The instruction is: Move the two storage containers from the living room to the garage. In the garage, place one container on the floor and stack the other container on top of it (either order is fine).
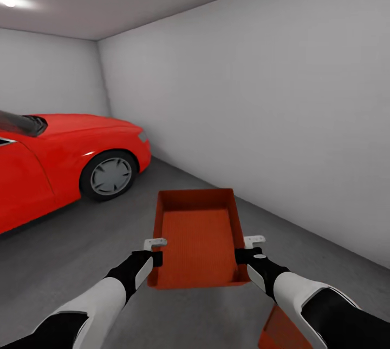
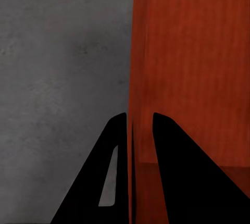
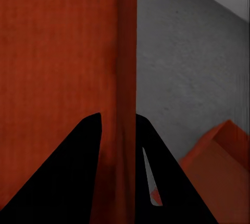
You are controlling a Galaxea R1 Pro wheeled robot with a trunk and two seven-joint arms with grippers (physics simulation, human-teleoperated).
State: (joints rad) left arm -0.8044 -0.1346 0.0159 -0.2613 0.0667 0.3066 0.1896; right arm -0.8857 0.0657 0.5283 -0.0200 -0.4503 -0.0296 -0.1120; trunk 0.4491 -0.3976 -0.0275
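Held nearest the head camera, one storage container [image 1: 197,241] hangs level between both arms above the garage floor [image 1: 97,251]. The left end effector [image 1: 155,250] is closed on its left wall and the right end effector [image 1: 245,249] on its right wall — each wrist view shows a thin orange wall pinched between two dark fingers. The second container [image 1: 281,333] sits low by the right forearm, apparently on the concrete. To stack well, I judge the held bin must be carried over that one, kept level, long sides matched, then lowered straight with both arms moving together — releasing only once it rests. A red car [image 1: 59,159] stands well apart to the left.
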